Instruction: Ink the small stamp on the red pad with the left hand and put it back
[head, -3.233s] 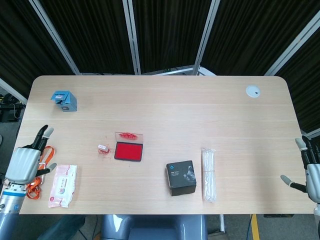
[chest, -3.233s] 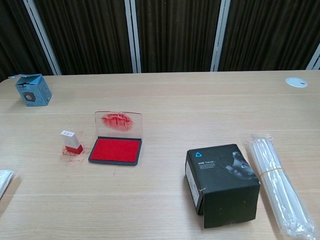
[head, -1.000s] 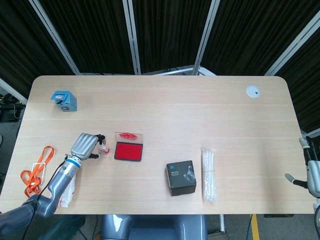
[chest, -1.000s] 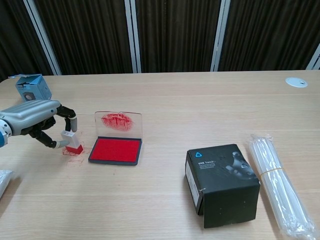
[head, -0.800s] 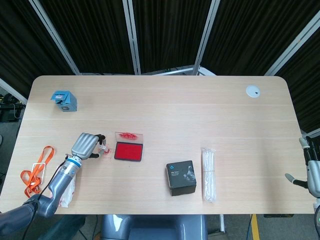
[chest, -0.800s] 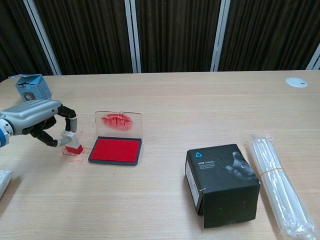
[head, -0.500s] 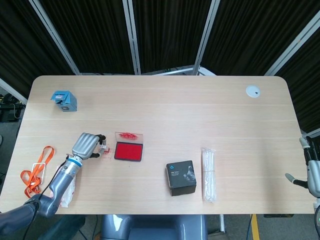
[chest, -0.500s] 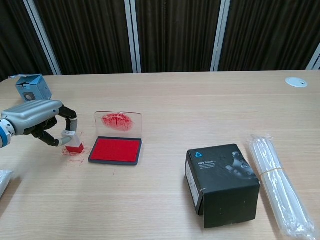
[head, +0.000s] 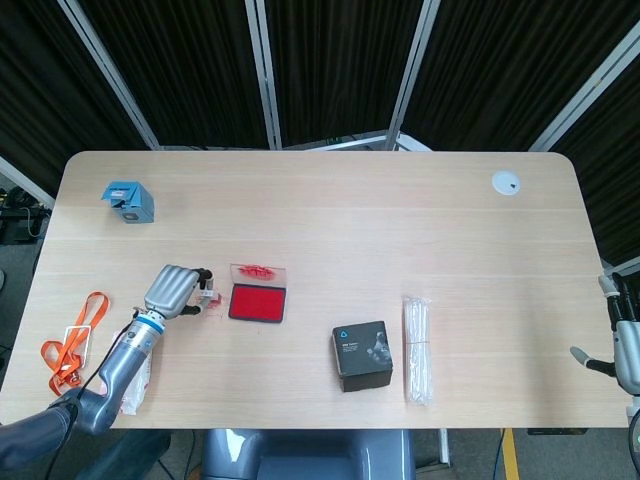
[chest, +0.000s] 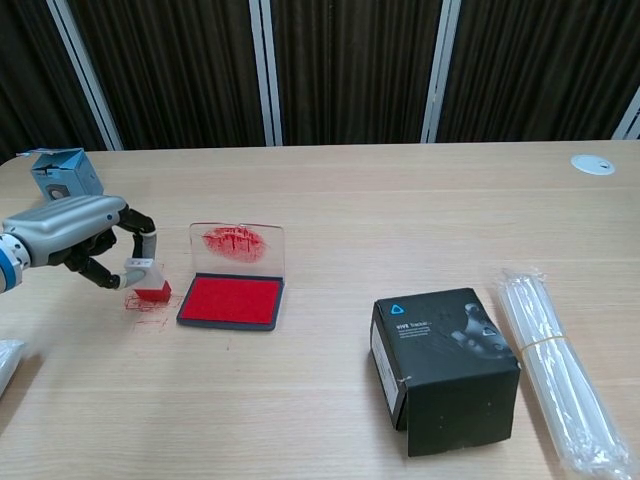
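Observation:
My left hand (chest: 75, 232) (head: 172, 289) pinches the small stamp (chest: 144, 279), white on top and red at its base, tilted and just off the table above red ink smears. The stamp (head: 206, 295) shows in the head view between the fingertips. Just right of it lies the red ink pad (chest: 232, 299) (head: 258, 302) in its dark tray, its clear lid (chest: 237, 244) standing open and smeared red. My right hand (head: 622, 344) hangs at the table's right edge, fingers apart, holding nothing.
A black box (chest: 443, 365) and a bundle of clear tubes (chest: 555, 365) sit at the front right. A blue box (chest: 66, 177) stands at the far left, a white disc (chest: 592, 164) at the far right. An orange lanyard (head: 72, 345) and a wipes pack (head: 133, 372) lie by the left edge.
My left hand came in from the left edge, closed on the small stamp, and has now lifted and tilted it slightly off the table. The right hand barely moved.

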